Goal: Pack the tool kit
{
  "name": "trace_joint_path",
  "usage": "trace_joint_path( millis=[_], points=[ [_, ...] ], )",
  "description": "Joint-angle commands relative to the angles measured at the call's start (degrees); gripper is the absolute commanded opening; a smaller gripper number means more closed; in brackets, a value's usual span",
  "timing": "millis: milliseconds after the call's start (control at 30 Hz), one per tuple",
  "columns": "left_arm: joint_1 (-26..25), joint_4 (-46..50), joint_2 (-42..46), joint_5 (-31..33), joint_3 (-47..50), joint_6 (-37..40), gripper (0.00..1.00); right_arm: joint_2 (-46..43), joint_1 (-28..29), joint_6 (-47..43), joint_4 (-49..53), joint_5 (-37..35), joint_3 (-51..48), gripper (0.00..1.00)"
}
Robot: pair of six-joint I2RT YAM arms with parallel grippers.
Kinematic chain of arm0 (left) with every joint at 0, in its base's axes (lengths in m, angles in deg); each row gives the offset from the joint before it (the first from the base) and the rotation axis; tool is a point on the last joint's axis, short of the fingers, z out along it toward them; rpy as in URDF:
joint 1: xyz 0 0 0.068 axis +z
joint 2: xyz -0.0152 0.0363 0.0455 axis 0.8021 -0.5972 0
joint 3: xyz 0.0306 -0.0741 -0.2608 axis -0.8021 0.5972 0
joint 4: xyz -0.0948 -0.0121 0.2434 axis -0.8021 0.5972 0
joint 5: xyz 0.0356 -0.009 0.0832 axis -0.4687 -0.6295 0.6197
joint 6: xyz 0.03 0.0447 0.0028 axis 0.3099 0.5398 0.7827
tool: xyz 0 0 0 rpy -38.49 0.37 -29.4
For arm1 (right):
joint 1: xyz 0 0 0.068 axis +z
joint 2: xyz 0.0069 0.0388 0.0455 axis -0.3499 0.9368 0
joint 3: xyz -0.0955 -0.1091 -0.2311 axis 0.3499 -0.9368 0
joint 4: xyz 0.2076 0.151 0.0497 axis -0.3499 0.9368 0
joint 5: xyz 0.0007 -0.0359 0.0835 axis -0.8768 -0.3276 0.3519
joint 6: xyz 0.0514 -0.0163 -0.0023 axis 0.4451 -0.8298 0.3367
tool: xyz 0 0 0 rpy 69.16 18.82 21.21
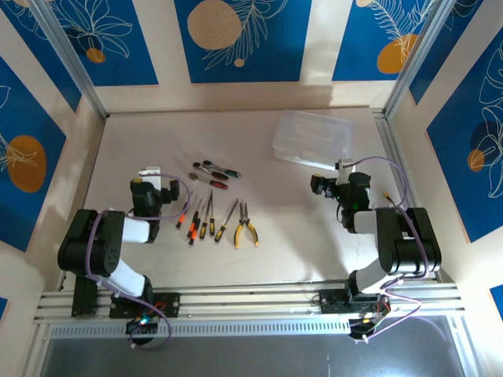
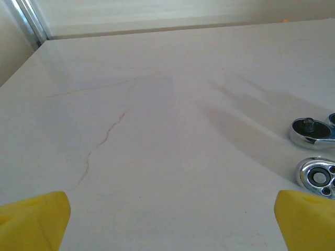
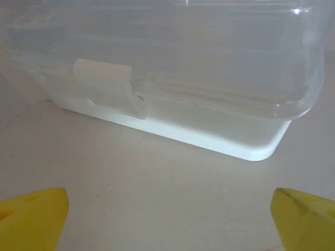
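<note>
The tool kit's clear plastic case lies shut at the back right of the table. In the right wrist view the case is just ahead, with its white latch facing my right gripper. That gripper is open, its yellow fingertips over bare table a short way from the case. The tools lie mid-table: metal wrenches, several screwdrivers and yellow-handled pliers. My left gripper is open and holds nothing, left of the tools. Two chrome wrench heads show right of the left gripper.
The table is pale. Patterned blue and cream walls enclose it on three sides. A metal post stands at the far left corner. Bare tabletop lies between the tools and the case.
</note>
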Motion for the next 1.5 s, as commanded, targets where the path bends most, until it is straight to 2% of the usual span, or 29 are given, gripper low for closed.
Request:
trace_joint_path(
  millis=[0, 1133, 1200, 1300, 1467],
  points=[
    [-0.21, -2.15, 0.12, 0.9, 0.54, 0.72, 1.0, -0.14, -0.18, -0.16, -1.44, 0.8, 0.33, 0.99],
    [-0.3, -0.64, 0.75, -0.19, -0.26, 1.31, 1.0, -0.52, -0.02, -0.18, -1.64, -0.02, 0.29, 0.99],
    [-1.37, 9.08, 4.89, 0.11, -3.79, 2.63, 1.0, -3.22, 0.83, -0.39, 2.51, -2.17, 1.39, 0.99],
    [-1.88, 30.24, 11.82, 2.39, -12.22, 1.56, 1.0, -9.39, 1.7, 0.34, 19.33, -3.79, 7.76, 0.99],
    [-1.95, 50.09, 17.96, 3.13, -22.4, -0.83, 1.0, -14.21, 1.04, 2.63, 42.8, -4.33, 22.02, 0.99]
  ],
)
